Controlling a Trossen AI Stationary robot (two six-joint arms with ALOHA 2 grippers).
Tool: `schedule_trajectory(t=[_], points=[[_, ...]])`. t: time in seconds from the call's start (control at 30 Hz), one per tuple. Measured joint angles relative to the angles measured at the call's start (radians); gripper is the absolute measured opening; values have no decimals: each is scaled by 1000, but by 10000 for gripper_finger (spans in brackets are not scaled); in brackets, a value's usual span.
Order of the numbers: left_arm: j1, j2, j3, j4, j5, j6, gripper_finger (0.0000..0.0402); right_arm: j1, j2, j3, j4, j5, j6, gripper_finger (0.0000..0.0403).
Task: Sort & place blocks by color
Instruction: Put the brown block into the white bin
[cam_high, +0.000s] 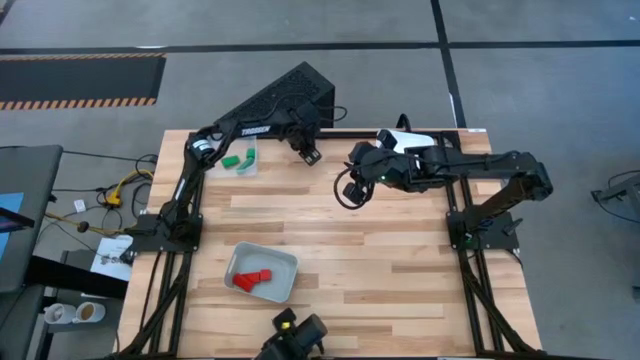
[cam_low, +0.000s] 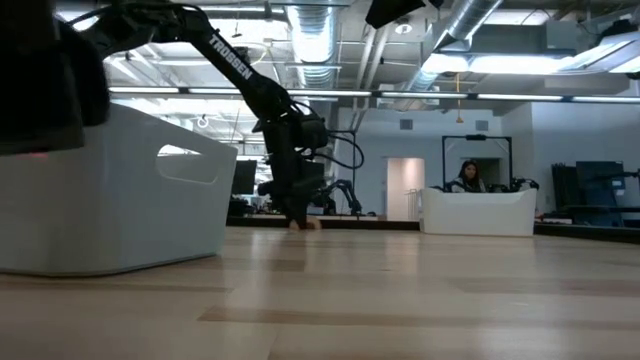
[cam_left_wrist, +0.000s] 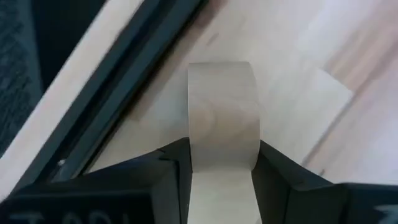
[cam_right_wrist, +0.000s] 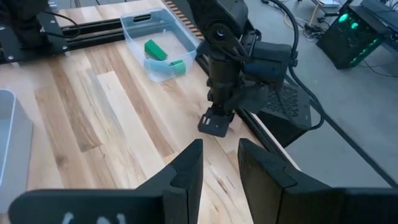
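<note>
The left gripper (cam_left_wrist: 221, 168) at the table's far edge clamps a plain light wood block (cam_left_wrist: 222, 121), its arm lettered "TROSSEN"; the right gripper's (cam_right_wrist: 219, 163) jaws stand slightly apart.

My fingers (cam_right_wrist: 186, 171) hang parted above the counter (cam_right_wrist: 93, 118). Ahead, the left gripper (cam_right_wrist: 215, 124) points down at the counter's edge, near a clear tray (cam_right_wrist: 140, 28) holding green blocks (cam_right_wrist: 155, 48).

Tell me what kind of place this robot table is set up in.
Probably a robotics lab or workshop in an industrial hall: exposed ceiling ducts, a grey concrete floor with hazard-striped matting, and a person at a counter behind.
</note>
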Motion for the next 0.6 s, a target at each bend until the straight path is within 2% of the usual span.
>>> schedule_trajectory(t=[0.1,0.17,0.27,0.33,0.47,0.6], points=[[-2,0,0,-16,73,72,96,0,-1,-2,3,0,13,123],[-12,-3,-1,-42,83,87,96,0,-1,-11,-6,0,37,123],[-29,-37,-52,-28,97,111,96,-5,-2,-53,-4,7,57,123],[-34,-76,-96,-8,153,118,96,-9,-2,-100,0,4,99,122],[-36,-200,-222,105,308,104,96,2,-2,-213,34,-15,154,121],[-36,-345,-428,238,373,59,96,10,-2,-339,169,-32,163,121]])
